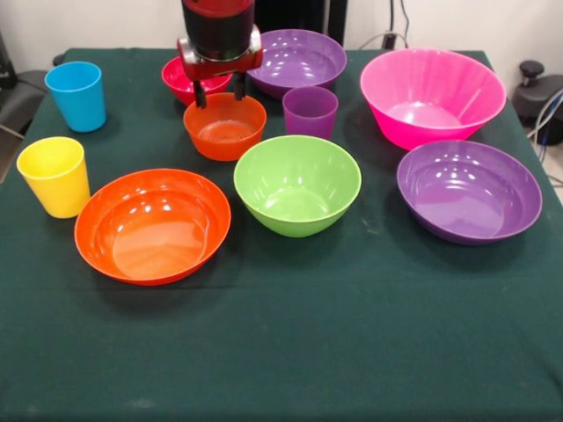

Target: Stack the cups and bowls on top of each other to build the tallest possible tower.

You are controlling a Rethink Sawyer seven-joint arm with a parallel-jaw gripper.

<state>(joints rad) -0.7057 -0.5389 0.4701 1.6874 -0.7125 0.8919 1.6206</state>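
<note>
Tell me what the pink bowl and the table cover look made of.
Pink bowl: probably glossy plastic, with bright highlights inside and a thin, evenly coloured wall. Table cover: looks like dark green matte cloth, with no shine and faint creases.

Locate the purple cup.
Front view: the purple cup stands upright at centre back, between the small orange bowl and the pink bowl.
</note>
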